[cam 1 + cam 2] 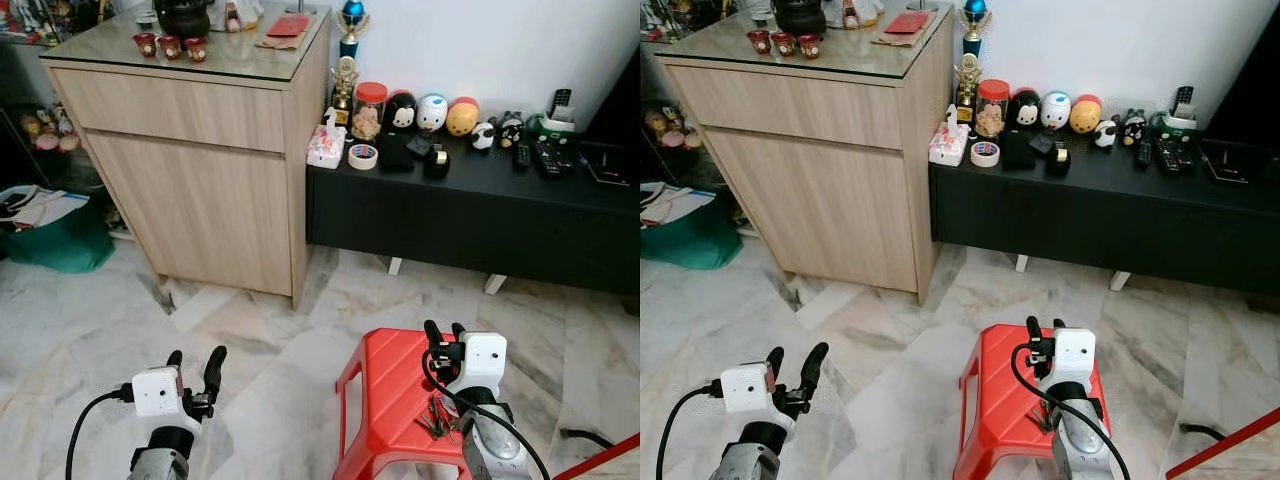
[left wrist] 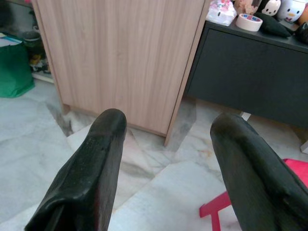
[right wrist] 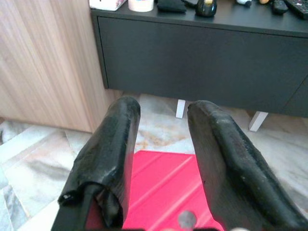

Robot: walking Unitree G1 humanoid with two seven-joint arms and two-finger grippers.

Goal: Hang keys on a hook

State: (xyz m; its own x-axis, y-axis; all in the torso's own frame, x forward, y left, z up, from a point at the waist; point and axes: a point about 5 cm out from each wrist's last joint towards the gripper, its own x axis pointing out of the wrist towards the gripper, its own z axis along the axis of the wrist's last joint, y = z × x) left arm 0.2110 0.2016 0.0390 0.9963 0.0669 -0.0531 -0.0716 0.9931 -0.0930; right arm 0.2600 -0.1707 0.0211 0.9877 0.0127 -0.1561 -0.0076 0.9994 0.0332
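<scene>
Keys (image 1: pixel 436 417): small dark metallic bunch, several thin blades splayed loosely, lying flat on top of the red plastic stool (image 1: pixel 385 385). They sit toward the stool's near right part, partly hidden behind the right arm's wrist and its black cable. Not held by anything, just resting on the red surface. Individual keys and any ring too small to tell.
</scene>
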